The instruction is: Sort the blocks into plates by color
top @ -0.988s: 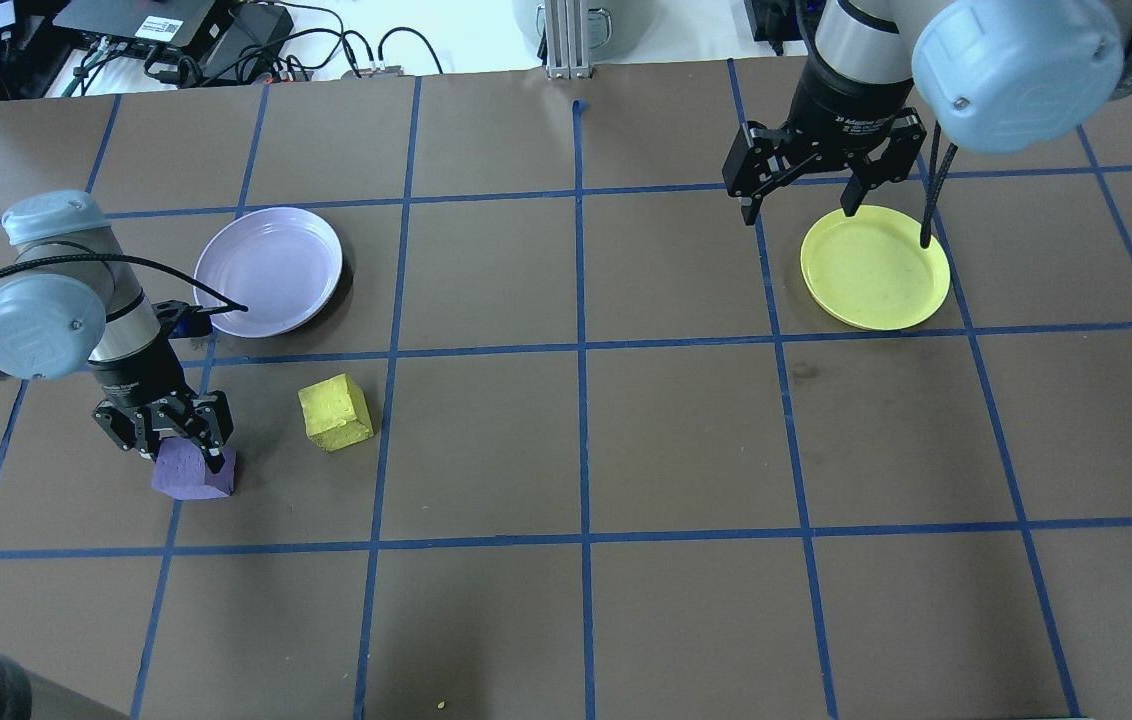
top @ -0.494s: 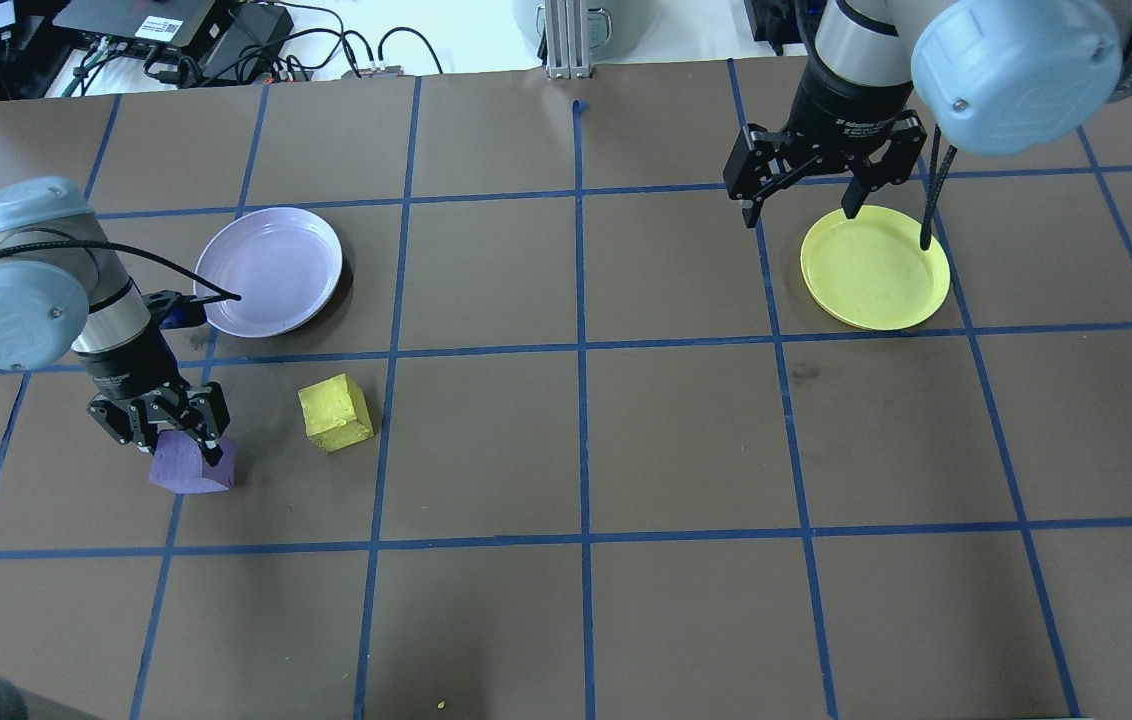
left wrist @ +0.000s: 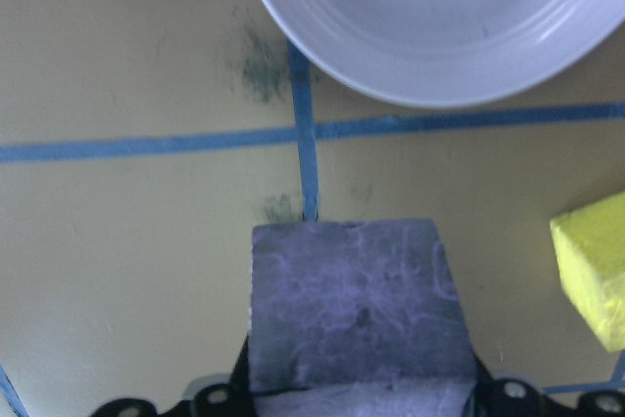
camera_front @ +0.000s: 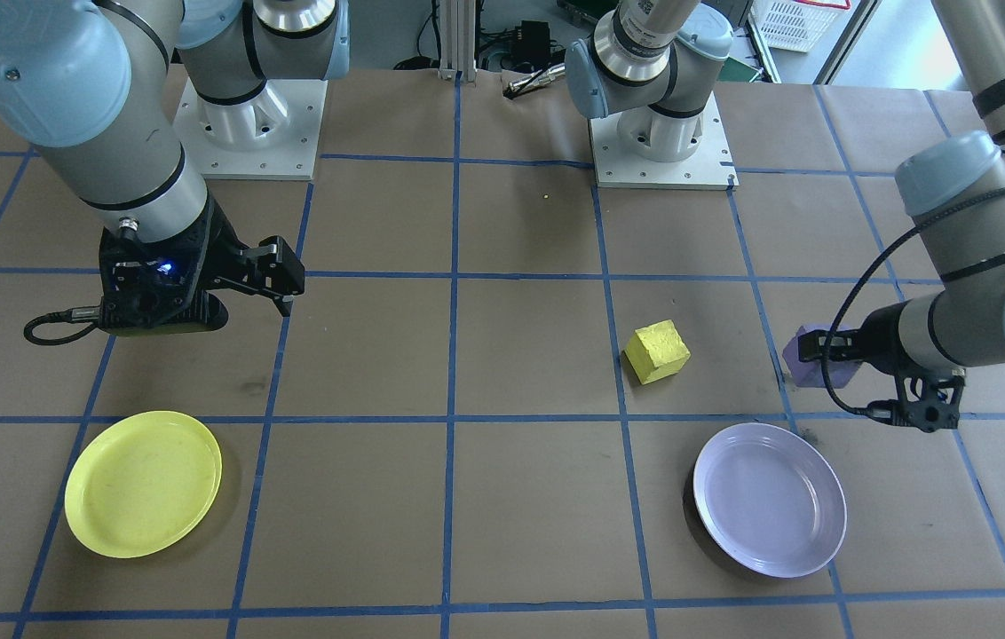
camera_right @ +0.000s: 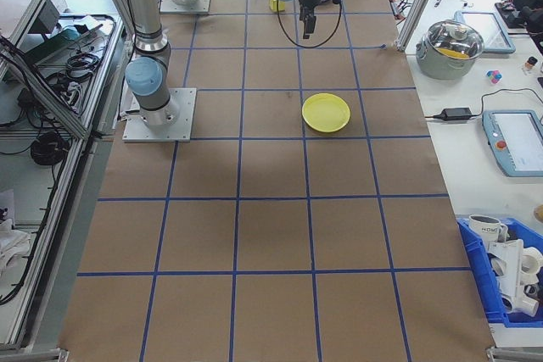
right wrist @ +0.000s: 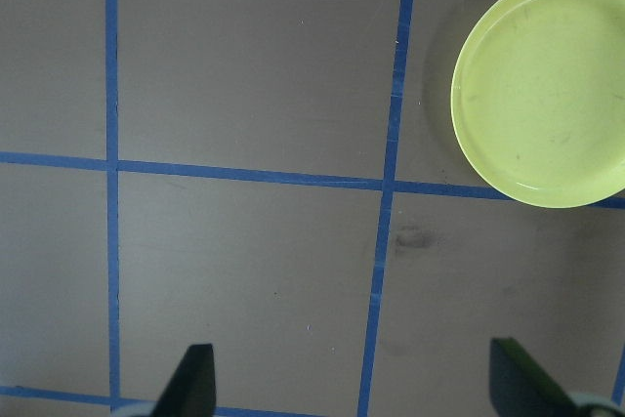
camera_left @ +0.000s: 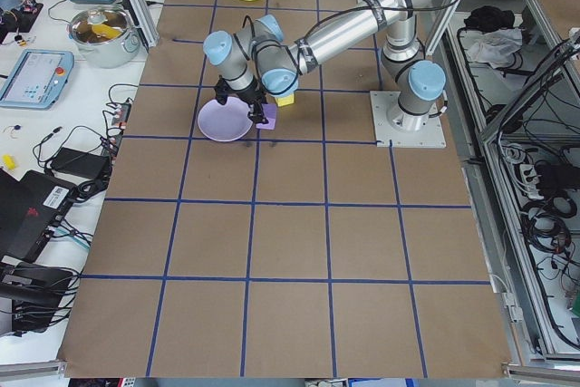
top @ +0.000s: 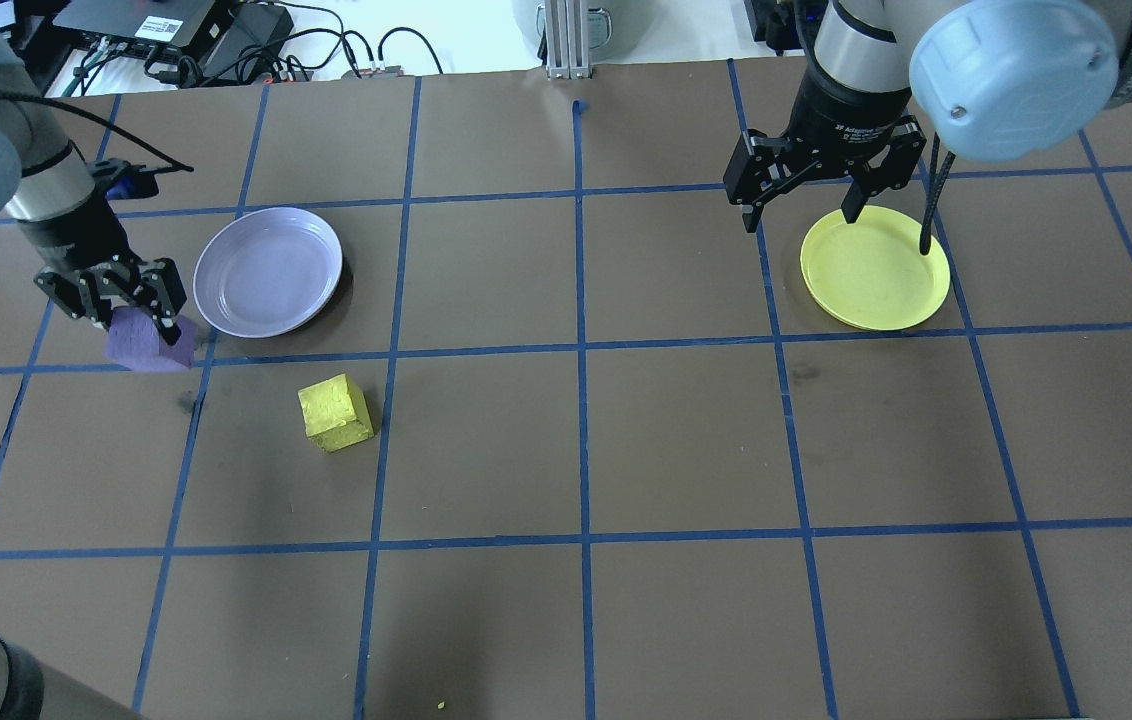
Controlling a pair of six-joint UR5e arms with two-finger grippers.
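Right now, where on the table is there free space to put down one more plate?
The wide middle between the lavender plate and the yellow plate is bare, as is the whole near row below the yellow block. It is crowded by the left gripper holding the purple block.

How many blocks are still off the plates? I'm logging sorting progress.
2. The purple block is held in the left gripper, beside the lavender plate. The yellow block sits on the table. No others show.
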